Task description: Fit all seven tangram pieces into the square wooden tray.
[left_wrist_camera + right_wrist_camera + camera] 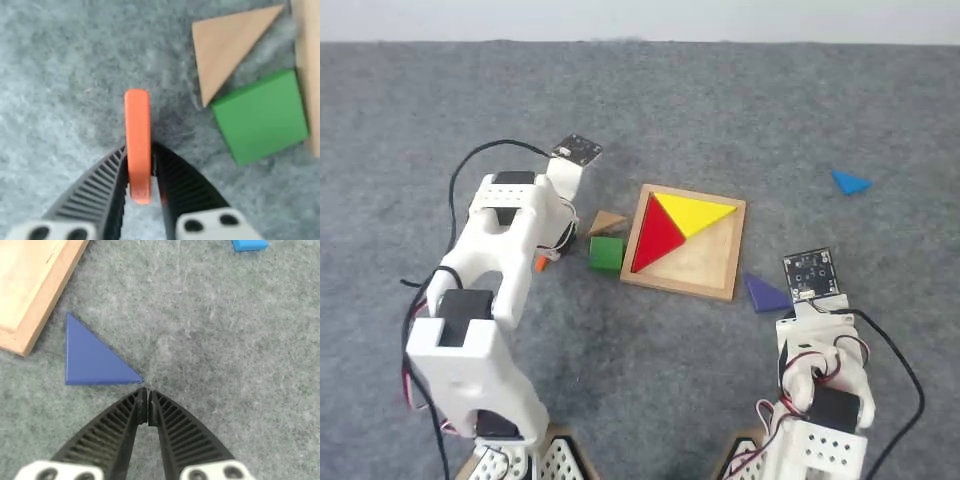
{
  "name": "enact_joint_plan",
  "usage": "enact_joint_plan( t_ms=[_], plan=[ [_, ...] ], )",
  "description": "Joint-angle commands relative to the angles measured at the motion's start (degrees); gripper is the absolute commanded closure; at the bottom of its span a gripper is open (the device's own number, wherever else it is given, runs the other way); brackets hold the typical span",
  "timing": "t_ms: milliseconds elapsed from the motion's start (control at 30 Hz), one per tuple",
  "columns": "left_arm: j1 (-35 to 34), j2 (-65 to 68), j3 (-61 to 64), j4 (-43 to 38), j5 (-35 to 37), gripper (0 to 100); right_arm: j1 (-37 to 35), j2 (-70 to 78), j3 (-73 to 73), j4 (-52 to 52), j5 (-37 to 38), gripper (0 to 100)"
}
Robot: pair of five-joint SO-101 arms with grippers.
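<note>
The square wooden tray (724,265) holds a red triangle (655,238) and a yellow triangle (693,212). My left gripper (141,172) is shut on a thin orange piece (137,142), held on edge just left of the tray; the orange piece (541,263) peeks out beside the arm. A green square (261,116) and a tan triangle (225,45) lie close by, against the tray's left side. My right gripper (148,405) is shut on nothing, beside a dark blue triangle (90,357) near the tray's (35,295) corner. A light blue triangle (849,182) lies far right.
Grey felt covers the whole table (740,110). Cables loop from the left arm (490,290) and from the right arm (820,370). Open felt stretches behind the tray and between the two arm bases.
</note>
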Motion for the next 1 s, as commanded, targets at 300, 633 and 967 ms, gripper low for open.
enact_joint_plan(
  t_ms=[300, 633, 967],
  plan=[
    [8.5, -20.8, -0.2, 7.8, 4.0, 99, -0.4, -0.8, 1.0, 0.4, 0.7, 99.1],
    [29.1, -17.4, -0.2, -6.2, 18.5, 98, -0.4, -0.8, 1.0, 0.5, 0.7, 99.1],
    [32.7, 2.5, -15.6, -9.2, 18.3, 98, -0.4, -0.8, 1.0, 0.3, 0.7, 99.1]
  ],
)
